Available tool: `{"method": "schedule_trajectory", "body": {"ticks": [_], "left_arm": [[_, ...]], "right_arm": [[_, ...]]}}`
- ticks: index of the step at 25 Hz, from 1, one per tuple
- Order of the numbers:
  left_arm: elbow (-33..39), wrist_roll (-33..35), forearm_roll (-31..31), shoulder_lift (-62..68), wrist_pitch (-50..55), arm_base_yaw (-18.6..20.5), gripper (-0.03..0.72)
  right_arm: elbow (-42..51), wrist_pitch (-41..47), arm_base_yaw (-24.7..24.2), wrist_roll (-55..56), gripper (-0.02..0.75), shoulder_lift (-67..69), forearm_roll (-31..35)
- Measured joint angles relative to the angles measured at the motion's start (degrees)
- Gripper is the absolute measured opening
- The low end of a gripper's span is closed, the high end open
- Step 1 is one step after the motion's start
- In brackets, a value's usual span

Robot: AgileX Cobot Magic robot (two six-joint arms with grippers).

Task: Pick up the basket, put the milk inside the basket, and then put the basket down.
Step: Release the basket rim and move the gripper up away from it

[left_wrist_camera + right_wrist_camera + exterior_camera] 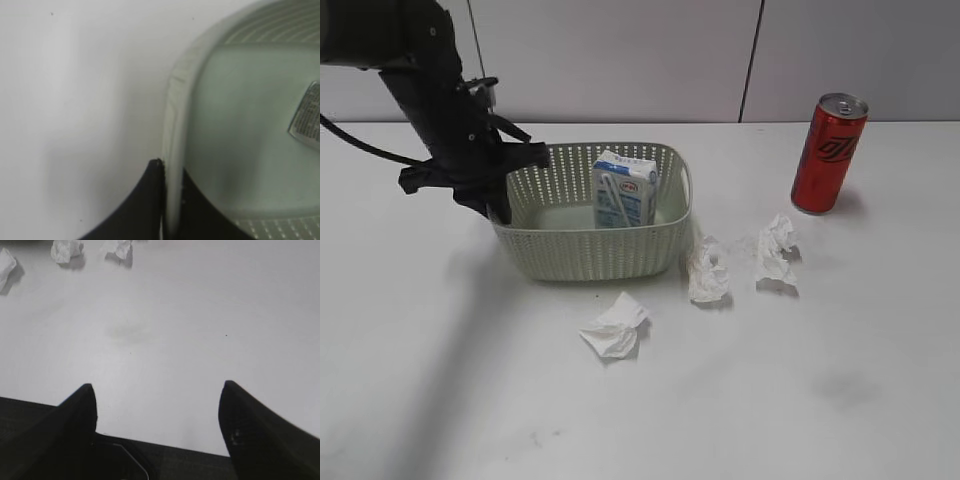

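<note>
The pale green basket [610,250] stands on the white table, left of centre. The white and blue milk carton [623,190] stands upright inside it. My left gripper [500,205] is shut on the basket's left rim. In the left wrist view the rim [175,150] runs between the two black fingers [172,172], one outside the wall and one inside, and a corner of the milk [307,120] shows at the right. My right gripper [157,392] is open and empty over bare table near the front edge; it is out of the exterior view.
A tall red can [828,153] stands at the back right. Three crumpled white paper balls lie in front of and right of the basket: one [616,327], one [708,272], one [776,250]. All three also show in the right wrist view [65,250].
</note>
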Motion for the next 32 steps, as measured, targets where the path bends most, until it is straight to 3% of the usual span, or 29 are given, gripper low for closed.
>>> {"method": "schedule_trajectory", "body": {"ticks": [8,15,19,25,28,32], "left_arm": [[0.0,0.0,0.5,0.6,-5.7,0.0,-0.001],[0.0,0.0,2.4,0.6,-7.1,0.0,0.021],[0.0,0.0,2.9,0.6,-7.8,0.0,0.160],[-0.1,0.0,3.0,0.3,-6.6,0.0,0.507],[-0.1,0.0,3.0,-1.9,-5.0,0.1,0.592],[-0.1,0.3,3.9,-6.5,-3.3,1.1,0.618]], "right_arm": [[5.6,-1.2,0.0,0.0,0.592,-14.4,-0.3],[7.4,-4.5,0.0,0.0,0.592,-15.9,0.0],[7.5,-4.9,0.0,0.0,0.592,-15.9,0.4],[7.5,-5.1,0.0,0.0,0.592,-15.9,0.5],[7.5,-5.1,0.0,0.0,0.592,-15.9,0.5],[7.5,-5.1,0.0,0.0,0.592,-15.9,0.6]]}}
